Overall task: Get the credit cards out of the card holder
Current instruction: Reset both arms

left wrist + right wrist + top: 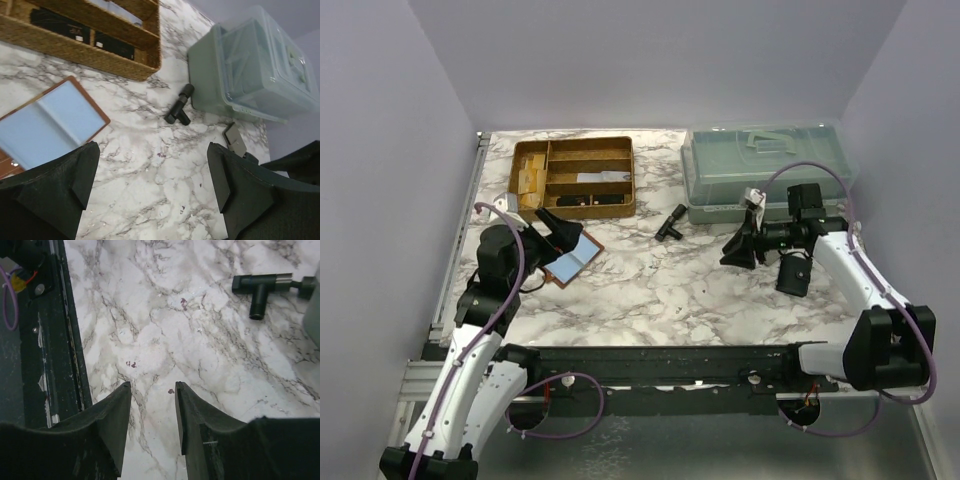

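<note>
The card holder [572,261] lies open on the marble table, reddish-brown at the rim with light blue faces inside; I cannot tell whether these faces are cards or lining. In the left wrist view the holder [50,122] sits beyond my left finger. My left gripper [562,234] [152,170] is wide open and empty, high above the table. Tan flat cards [527,181] lie in the tray's left compartment. My right gripper [734,250] [152,390] is open and empty over bare marble at the right.
A gold-brown divided tray [620,180] [125,67] stands at the back left. A clear lidded bin [760,170] [255,65] stands at the back right. A black T-shaped part [670,222] [180,104] [262,287], a grey square piece [234,139] and a black pouch [793,272] lie nearby.
</note>
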{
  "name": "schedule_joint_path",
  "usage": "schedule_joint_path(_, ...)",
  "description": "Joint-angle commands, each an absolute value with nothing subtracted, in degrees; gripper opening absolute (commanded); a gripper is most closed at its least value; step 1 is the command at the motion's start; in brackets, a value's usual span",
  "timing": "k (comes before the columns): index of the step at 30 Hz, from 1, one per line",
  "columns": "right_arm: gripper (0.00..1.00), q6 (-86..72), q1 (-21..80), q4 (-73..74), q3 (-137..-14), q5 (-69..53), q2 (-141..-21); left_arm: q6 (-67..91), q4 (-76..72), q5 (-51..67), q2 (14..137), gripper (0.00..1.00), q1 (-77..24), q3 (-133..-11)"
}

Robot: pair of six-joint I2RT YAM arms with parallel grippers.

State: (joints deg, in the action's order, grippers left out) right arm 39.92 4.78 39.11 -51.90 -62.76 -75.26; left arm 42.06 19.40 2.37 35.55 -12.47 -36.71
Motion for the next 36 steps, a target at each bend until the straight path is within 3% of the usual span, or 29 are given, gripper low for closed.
schedule_joint_path(1, 0.48, 40.6, 1.0, 40.7, -54.2, -67.0, -69.8, 36.7, 17.7, 15.8, 38.1, 0.97, -12.2, -41.2)
schedule_joint_path(5, 0.62, 36.0, -2.0, 39.9, -57.4, -66.6, -65.5, 37.2, 10.5, 21.6, 37.1, 0.99, -12.2, -39.6)
schedule_joint_path(11, 0.98, 21.1, -6.1, 35.7, -64.4, -63.9, -63.0, 40.6, 3.7, 25.2, 37.6, 0.99, -12.2, -39.3)
schedule_joint_path(21, 0.99, 3.2, -6.2, 28.7, -70.4, -51.4, -57.7, 38.1, 8.6, 25.1, 41.6, 0.99, -12.2, -45.4)
schedule_joint_path(29, 0.99, -2.2, -8.3, 26.3, -69.4, -59.2, -57.1, 37.9, 11.5, 25.5, 38.8, 0.99, -12.2, -46.1)
schedule_joint_path(36, 0.99, -0.5, -9.8, 27.6, -68.1, -58.9, -54.5, 37.2, 14.4, 24.5, 37.1, 0.99, -12.2, -46.6)
